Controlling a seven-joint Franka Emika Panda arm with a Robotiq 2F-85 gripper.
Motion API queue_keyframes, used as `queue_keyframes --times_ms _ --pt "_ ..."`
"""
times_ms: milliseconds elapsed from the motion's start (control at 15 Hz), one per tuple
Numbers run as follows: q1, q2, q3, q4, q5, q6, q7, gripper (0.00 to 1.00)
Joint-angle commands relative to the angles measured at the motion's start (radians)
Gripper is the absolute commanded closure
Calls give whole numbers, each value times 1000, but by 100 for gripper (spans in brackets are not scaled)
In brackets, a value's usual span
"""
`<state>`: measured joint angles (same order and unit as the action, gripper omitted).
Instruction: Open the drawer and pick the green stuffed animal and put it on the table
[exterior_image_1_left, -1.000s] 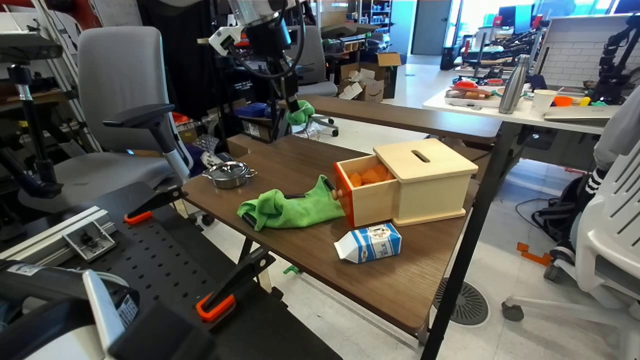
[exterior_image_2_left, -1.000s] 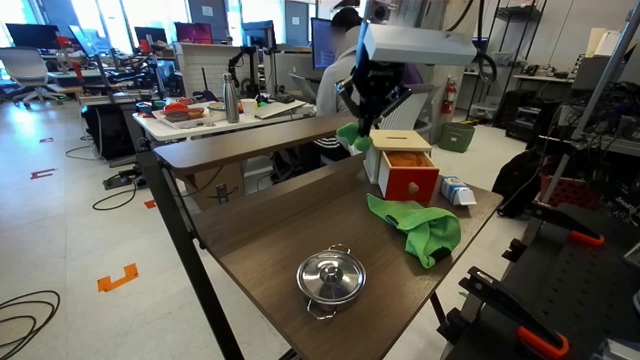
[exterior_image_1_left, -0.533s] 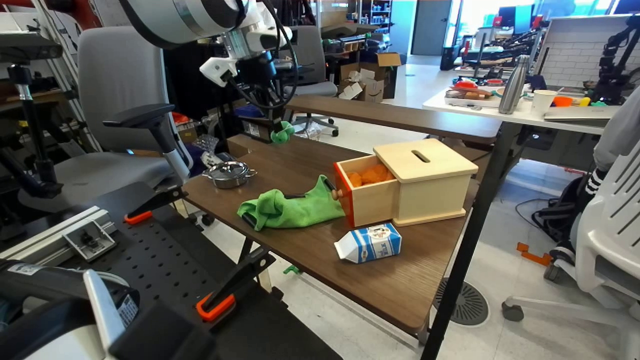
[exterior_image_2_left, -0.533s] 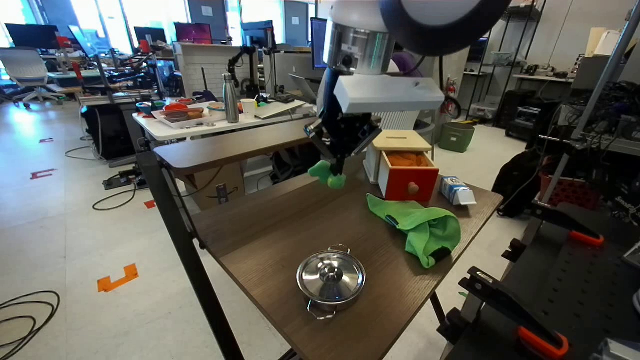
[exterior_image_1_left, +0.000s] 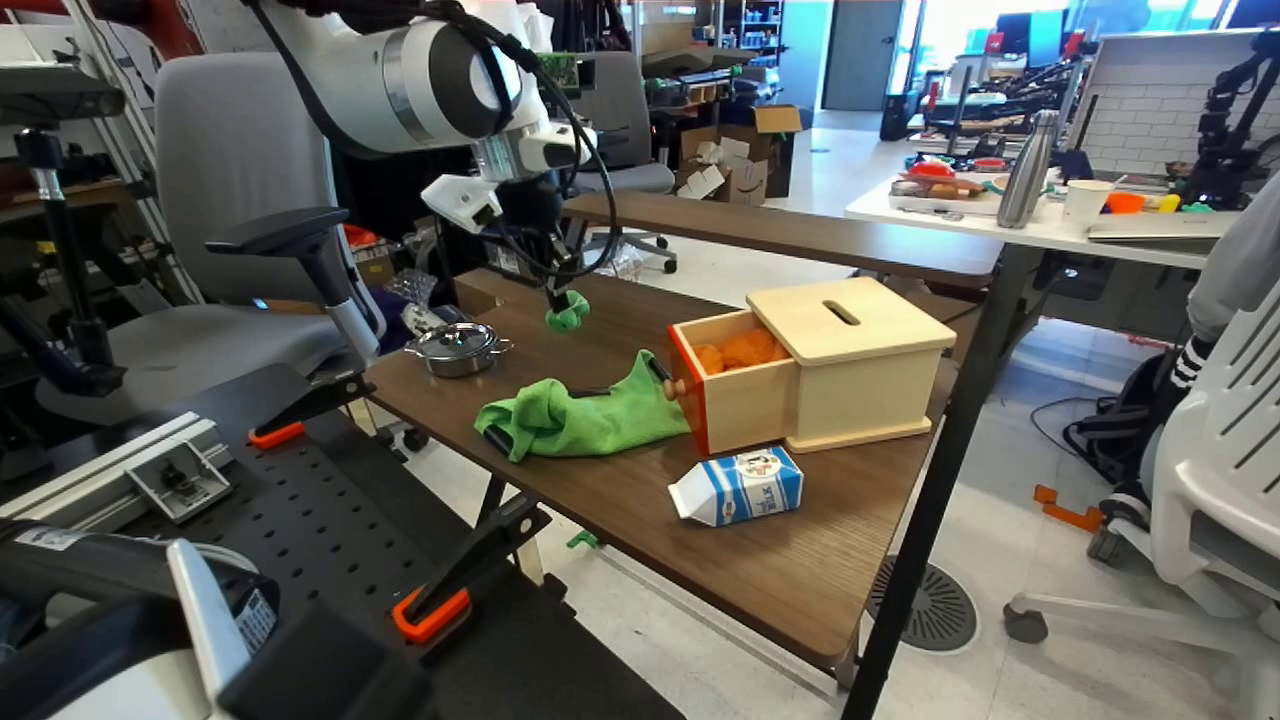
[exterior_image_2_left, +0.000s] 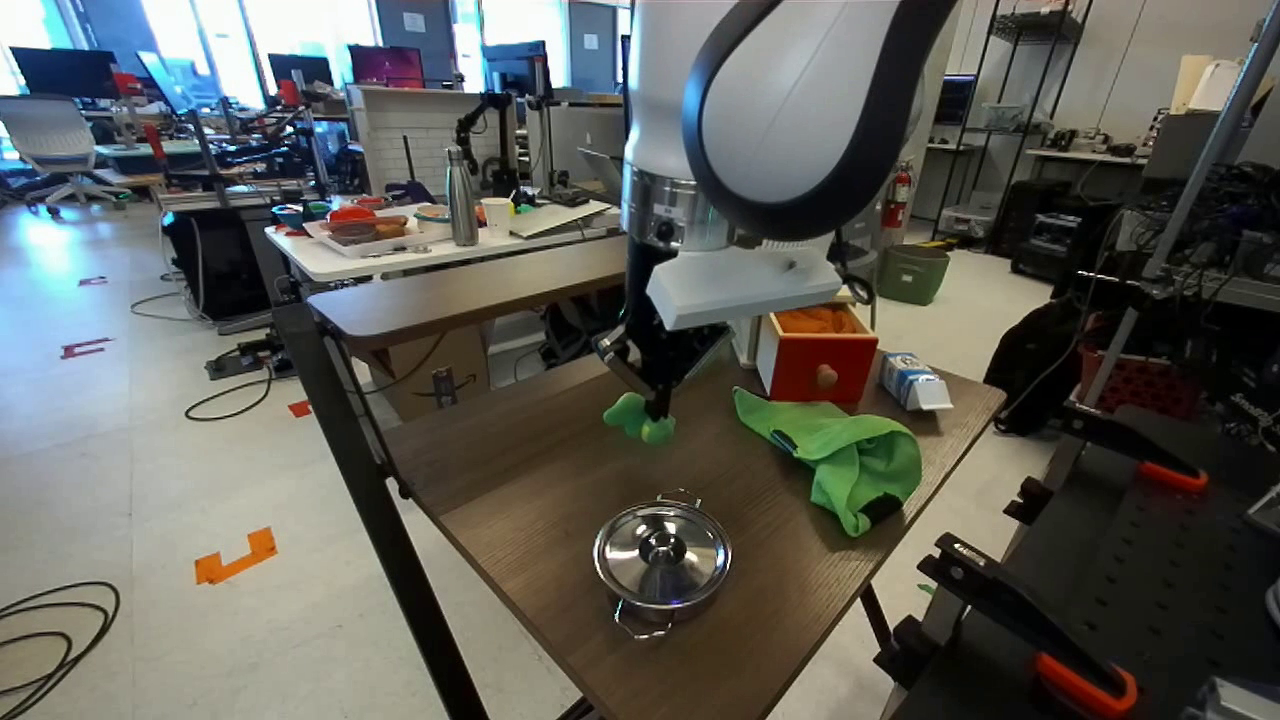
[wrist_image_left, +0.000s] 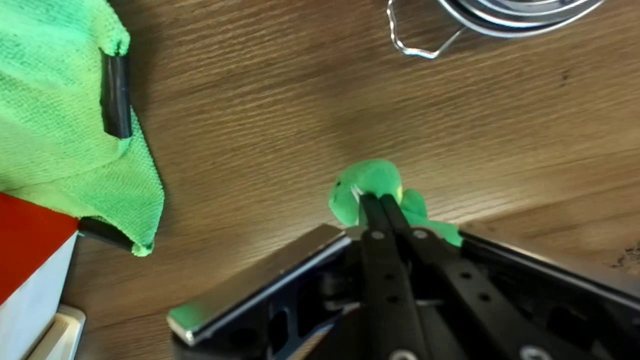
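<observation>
The green stuffed animal (exterior_image_1_left: 570, 317) hangs from my gripper (exterior_image_1_left: 558, 294) over the brown table (exterior_image_1_left: 820, 560). It also shows in an exterior view (exterior_image_2_left: 627, 412) and in the wrist view (wrist_image_left: 370, 175). In the wrist view both fingertips of my gripper (wrist_image_left: 378, 198) are close together on the toy, just behind its head. I cannot tell the exact gap between toy and table. The wooden box's drawer (exterior_image_1_left: 690, 395) is pulled open, with orange stuff inside. Its red front (exterior_image_2_left: 820, 365) also shows in an exterior view. The arm hides part of the box there.
A green cloth (exterior_image_2_left: 850, 450) lies on the table against the drawer front. A lidded metal pot (exterior_image_2_left: 662, 555) stands near the toy. A milk carton (exterior_image_1_left: 745, 488) lies beside the box. A raised brown shelf (exterior_image_2_left: 480, 290) runs along one table edge.
My gripper has carried the green stuffed animal away from the box and down toward the table, to a spot between the pot and the box. The drawer, cloth, pot and carton have not moved.
</observation>
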<state>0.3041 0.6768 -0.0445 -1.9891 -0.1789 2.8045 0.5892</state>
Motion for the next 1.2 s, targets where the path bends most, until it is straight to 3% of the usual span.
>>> queue_keyframes --times_ms 0,133,200,267,600,933,1000,1067,1133 --pt "32 64 -20 72 49 -9 -52 100" --pt "44 83 -30 91 54 -17 -61 100" --pt "50 89 -35 99 57 -21 -63 74" --pt "53 95 -39 105 61 -24 -65 73" --pt "79 35 -82 61 54 -12 -51 38" --pt "80 -140 -93 -90 53 20 -41 2" --pt "70 -43 -86 12 51 0 -51 0" --pt "68 -67 -85 -5 49 -2 -49 12" --pt "68 -71 -86 -8 49 -2 -49 3"
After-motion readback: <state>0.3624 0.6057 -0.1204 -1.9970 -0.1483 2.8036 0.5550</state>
